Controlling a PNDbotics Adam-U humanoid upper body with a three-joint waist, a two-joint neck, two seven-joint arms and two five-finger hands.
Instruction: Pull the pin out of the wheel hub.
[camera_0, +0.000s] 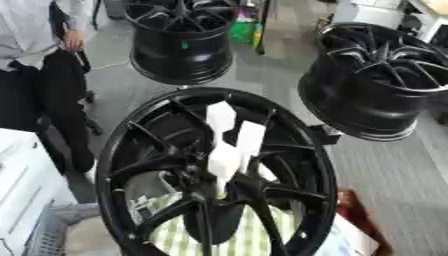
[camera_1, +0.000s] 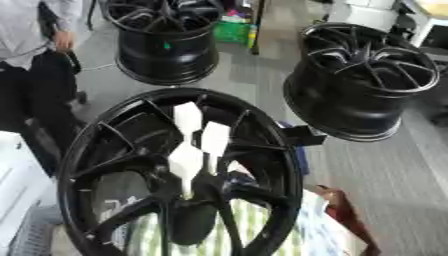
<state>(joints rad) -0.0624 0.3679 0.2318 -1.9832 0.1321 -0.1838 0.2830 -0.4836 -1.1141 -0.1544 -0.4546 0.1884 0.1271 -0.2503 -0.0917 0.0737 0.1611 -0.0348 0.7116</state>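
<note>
A large black wheel hub (camera_0: 131, 165) with thin spokes lies flat in the foreground. Three white blocky pieces rise from its centre: one upper (camera_0: 220, 116), one to its right (camera_0: 249, 137) and one lower (camera_0: 223, 162), which narrows down into the hub's centre hole. I cannot tell which of them is the pin. Neither of my hands shows in either view, and nothing touches the white pieces.
Two more black wheels stand behind, one at the back centre (camera_0: 179, 55) and one at the right (camera_0: 376, 95). A person (camera_0: 39, 75) stands at the far left. A white box (camera_0: 22, 190) sits at the lower left, and a green checked cloth (camera_0: 188, 240) lies under the hub.
</note>
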